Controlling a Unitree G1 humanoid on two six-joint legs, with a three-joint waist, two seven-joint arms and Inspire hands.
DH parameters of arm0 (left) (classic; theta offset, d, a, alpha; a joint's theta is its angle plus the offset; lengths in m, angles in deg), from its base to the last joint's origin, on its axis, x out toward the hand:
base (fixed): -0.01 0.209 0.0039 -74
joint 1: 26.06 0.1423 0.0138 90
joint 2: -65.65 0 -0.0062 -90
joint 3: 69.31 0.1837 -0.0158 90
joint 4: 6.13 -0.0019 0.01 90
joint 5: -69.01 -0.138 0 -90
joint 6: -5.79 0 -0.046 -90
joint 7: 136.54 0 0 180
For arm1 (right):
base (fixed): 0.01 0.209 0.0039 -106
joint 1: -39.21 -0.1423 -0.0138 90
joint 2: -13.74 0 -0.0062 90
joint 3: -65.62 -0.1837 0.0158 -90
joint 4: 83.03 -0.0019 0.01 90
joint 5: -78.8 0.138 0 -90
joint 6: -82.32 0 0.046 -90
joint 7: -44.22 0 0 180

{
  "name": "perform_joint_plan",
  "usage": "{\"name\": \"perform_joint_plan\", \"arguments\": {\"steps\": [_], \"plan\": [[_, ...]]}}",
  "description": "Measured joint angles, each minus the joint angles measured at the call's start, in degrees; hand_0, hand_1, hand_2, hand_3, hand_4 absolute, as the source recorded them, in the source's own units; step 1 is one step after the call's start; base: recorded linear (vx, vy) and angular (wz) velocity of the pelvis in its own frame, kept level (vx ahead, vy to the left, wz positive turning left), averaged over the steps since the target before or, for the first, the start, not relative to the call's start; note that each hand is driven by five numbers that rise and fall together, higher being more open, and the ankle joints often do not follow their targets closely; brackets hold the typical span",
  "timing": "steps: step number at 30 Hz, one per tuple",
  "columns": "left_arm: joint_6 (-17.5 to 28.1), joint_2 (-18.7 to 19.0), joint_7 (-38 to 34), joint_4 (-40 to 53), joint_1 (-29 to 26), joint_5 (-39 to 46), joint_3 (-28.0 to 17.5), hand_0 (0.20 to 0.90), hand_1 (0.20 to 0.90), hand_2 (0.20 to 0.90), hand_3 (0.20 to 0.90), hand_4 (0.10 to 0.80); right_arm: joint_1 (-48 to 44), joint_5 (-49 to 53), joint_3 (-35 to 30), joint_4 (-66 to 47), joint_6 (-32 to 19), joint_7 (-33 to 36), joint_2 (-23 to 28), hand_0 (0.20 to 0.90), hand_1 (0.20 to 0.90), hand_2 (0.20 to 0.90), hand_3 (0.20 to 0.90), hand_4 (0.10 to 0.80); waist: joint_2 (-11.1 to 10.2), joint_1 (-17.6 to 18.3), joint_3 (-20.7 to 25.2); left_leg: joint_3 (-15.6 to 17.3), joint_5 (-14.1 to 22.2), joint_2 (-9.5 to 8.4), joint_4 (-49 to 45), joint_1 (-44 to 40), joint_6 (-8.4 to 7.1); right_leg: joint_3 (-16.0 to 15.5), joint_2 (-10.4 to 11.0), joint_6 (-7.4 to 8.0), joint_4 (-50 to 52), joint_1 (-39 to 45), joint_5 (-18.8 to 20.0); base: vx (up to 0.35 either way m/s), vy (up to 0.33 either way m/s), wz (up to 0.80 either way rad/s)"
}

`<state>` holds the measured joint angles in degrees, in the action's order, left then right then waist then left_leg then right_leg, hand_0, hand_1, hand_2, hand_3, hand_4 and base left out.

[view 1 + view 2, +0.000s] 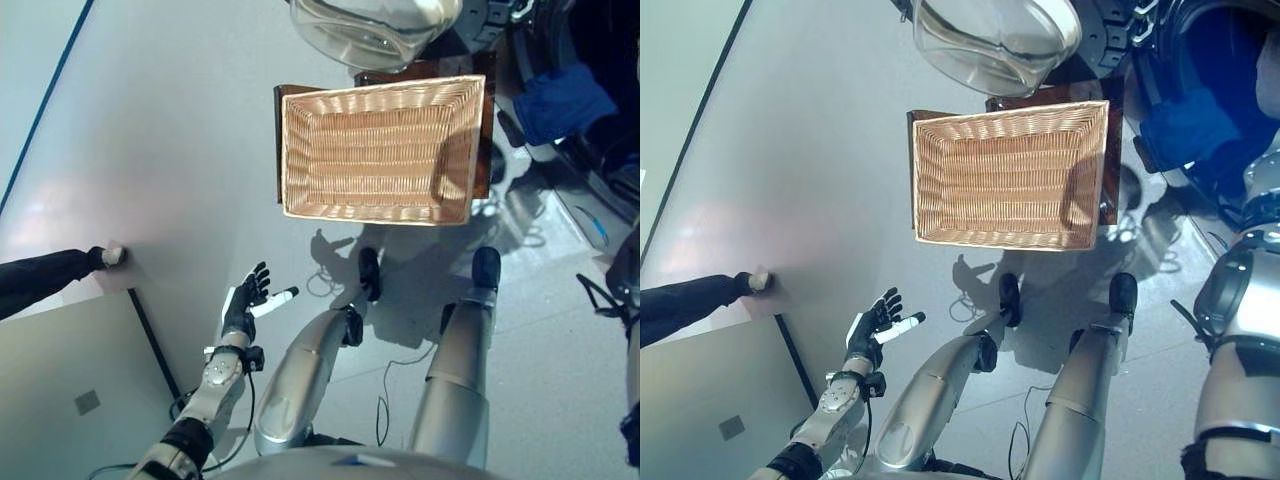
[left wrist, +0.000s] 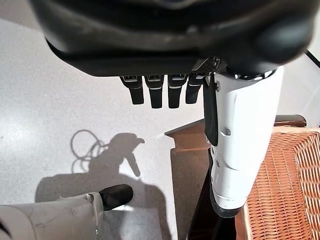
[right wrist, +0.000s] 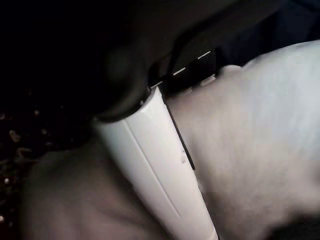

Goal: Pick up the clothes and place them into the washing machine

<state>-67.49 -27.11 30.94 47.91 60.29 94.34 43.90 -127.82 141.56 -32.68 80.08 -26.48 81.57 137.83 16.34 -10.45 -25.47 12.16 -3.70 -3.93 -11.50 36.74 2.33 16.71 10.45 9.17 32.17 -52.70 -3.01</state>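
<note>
The rectangular woven wicker basket (image 1: 380, 150) stands on a dark wooden stand (image 1: 1110, 150) and holds nothing: its bottom shows bare weave from wall to wall. Judged from that, the picking-up part of the task looks finished or very nearly so.

Beyond the basket's far right corner is the washing machine's dark round opening (image 1: 1200, 80), with its clear glass door (image 1: 990, 40) swung open just past the basket's far edge. Blue cloth (image 1: 1195, 125) lies in that opening, so at least some of the clothes are already in the drum. In the right wrist view a pale, soft surface, probably a white garment (image 3: 260, 140), lies close against the right hand (image 3: 155, 165), with the hand's white thumb cover across it and darkness behind. The right arm reaches toward the machine, on the basket's right side. I cannot tell whether the right hand's fingers are pinching that cloth or have let go, since only the thumb shows.

The left hand (image 1: 243, 305) hangs well short of the basket's near edge, on its left, over the grey floor (image 1: 150, 150), with fingers spread straight and nothing in them.

What seems left is to release the last piece inside the drum and perhaps close the door.
</note>
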Motion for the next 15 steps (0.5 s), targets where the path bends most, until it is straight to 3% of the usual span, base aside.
{"name": "perform_joint_plan", "arguments": {"steps": [10, 15], "plan": [[0.00, 0.00, -0.01, 0.29, 0.00, 0.01, -0.10, 0.900, 0.900, 0.900, 0.900, 0.800, 0.12, -2.91, 1.11, 0.00, 0.16, 0.08, 0.00, 0.900, 0.900, 0.900, 0.900, 0.800, 0.00, 0.08, 0.00, 0.01, 0.00, 0.03, -0.06, 0.00, 0.00, 0.01, -0.04, 0.00, 0.05, 0.00, 0.01, 0.000, 0.000, 0.00], [0.00, 0.00, -0.01, 0.62, 0.00, 0.01, -0.17, 0.900, 0.900, 0.900, 0.900, 0.800, 0.49, -8.96, 4.82, 0.45, 3.10, -0.06, 0.24, 0.900, 0.900, 0.900, 0.900, 0.800, 0.00, 0.43, 0.00, 0.00, 0.08, 0.12, -0.39, -0.02, -0.09, 0.06, -0.16, -0.01, 0.18, 0.06, 0.04, -0.008, 0.001, 0.00]]}}
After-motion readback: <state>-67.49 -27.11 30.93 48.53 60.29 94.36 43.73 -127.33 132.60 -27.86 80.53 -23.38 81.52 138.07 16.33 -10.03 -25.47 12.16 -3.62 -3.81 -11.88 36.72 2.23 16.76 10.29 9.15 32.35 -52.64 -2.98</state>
